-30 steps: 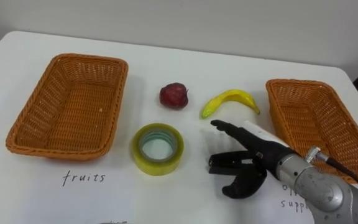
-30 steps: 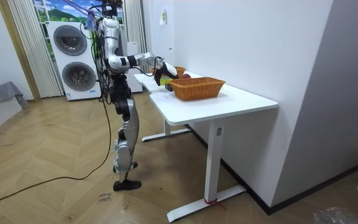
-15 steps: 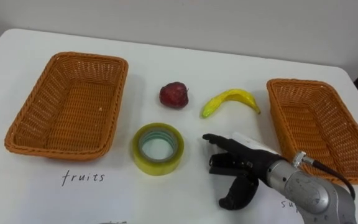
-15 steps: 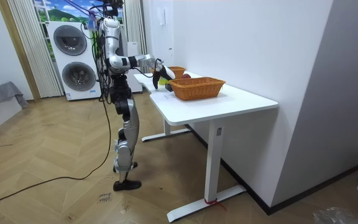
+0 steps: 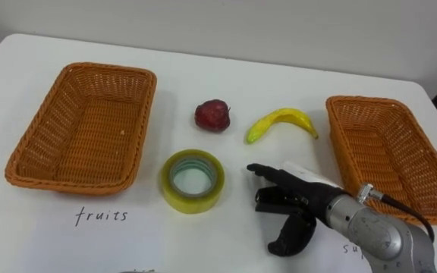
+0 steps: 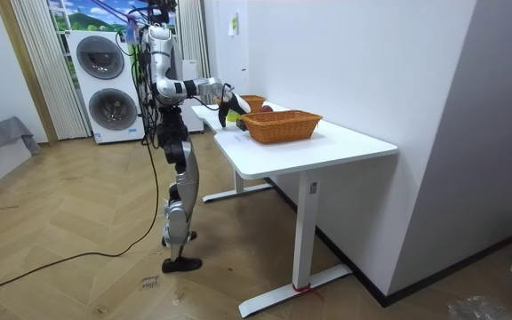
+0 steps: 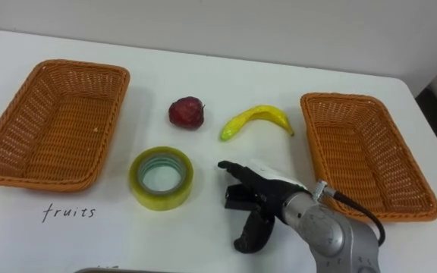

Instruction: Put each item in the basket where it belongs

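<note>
Standing on a wood floor (image 6: 78,267) at the long side of a white bench (image 6: 345,147), with two washers (image 6: 105,84) behind and one arm reaching out over the top.

From the head, looking down:
- Left basket (image 5: 108,70) far to the left, long side running away from the robot, with a handwritten label (image 5: 102,216) on the bench just in front of it.
- Right basket (image 5: 363,100) far to the right, set the same way.
- Apple (image 5: 212,115), dark red, between the baskets and nearer the left one.
- Banana (image 5: 279,121) just right of the apple, not touching it, curved, green tip pointing left and down.
- Tape (image 5: 193,180), a yellow-green roll lying flat, in front of the apple and near the left basket's front corner.
- All three out on the bare bench, in neither basket.
- Right hand (image 5: 298,201) low over the bench in front of the banana, pointing left toward the tape. Fingers (image 5: 268,171) straight, thumb hanging down apart from them, holding nothing. Fingertips near the tape but clear of it.
</note>
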Motion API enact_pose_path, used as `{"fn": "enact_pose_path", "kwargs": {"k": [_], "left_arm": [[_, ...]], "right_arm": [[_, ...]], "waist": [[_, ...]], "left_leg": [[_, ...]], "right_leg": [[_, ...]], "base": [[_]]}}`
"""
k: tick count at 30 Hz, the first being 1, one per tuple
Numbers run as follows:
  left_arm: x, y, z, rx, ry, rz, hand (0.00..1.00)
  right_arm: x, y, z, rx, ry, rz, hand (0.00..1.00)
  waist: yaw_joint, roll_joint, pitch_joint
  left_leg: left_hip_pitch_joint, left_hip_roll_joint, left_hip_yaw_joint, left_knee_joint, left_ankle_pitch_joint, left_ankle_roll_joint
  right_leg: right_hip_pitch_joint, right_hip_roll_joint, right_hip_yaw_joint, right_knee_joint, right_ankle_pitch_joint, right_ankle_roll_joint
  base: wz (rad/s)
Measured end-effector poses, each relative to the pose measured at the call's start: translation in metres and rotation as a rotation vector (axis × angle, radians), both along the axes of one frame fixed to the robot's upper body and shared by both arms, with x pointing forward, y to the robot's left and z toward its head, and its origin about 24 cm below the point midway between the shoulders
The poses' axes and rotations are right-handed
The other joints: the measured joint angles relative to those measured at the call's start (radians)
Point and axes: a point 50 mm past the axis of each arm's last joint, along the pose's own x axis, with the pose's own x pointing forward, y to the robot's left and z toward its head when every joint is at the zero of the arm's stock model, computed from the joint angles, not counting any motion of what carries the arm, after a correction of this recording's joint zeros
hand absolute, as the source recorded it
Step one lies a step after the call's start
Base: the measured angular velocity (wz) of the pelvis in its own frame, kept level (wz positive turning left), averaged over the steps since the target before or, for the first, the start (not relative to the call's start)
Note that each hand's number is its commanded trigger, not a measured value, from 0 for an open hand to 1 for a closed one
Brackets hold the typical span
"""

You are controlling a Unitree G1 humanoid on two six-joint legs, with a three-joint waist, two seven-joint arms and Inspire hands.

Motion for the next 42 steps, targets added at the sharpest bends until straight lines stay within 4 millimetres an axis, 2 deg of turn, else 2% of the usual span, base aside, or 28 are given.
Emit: {"fn": "enact_pose_path", "kwargs": {"k": [14,25,42], "left_arm": [[-0.003,0.0,0.0,-0.006,0.004,0.001,0.0],[-0.005,0.0,0.0,-0.007,0.008,0.005,0.0],[-0.005,0.0,0.0,-0.009,0.006,0.008,0.0]], "right_arm": [[0.0,-0.003,0.0,-0.039,-0.004,-0.015,0.0],[0.002,-0.015,-0.001,-0.087,-0.007,-0.065,0.0],[0.003,-0.024,0.0,-0.123,-0.016,-0.101,0.0]], "waist": [[-0.003,-0.005,-0.0036],[-0.005,-0.008,-0.0016],[-0.008,-0.005,0.0004]], "left_leg": [[0.0,-0.001,0.0,0.002,0.0,0.0],[-0.001,-0.001,0.0,0.005,0.0,0.0],[-0.002,-0.001,0.0,0.004,0.0,0.0]], "right_leg": [[0.001,-0.001,0.002,0.0,0.0,0.0],[0.001,-0.002,0.0,0.0,0.0,0.0],[0.001,-0.002,0.0,0.0,0.0,0.0]], "base": [[0.0],[0.0],[0.0]]}}
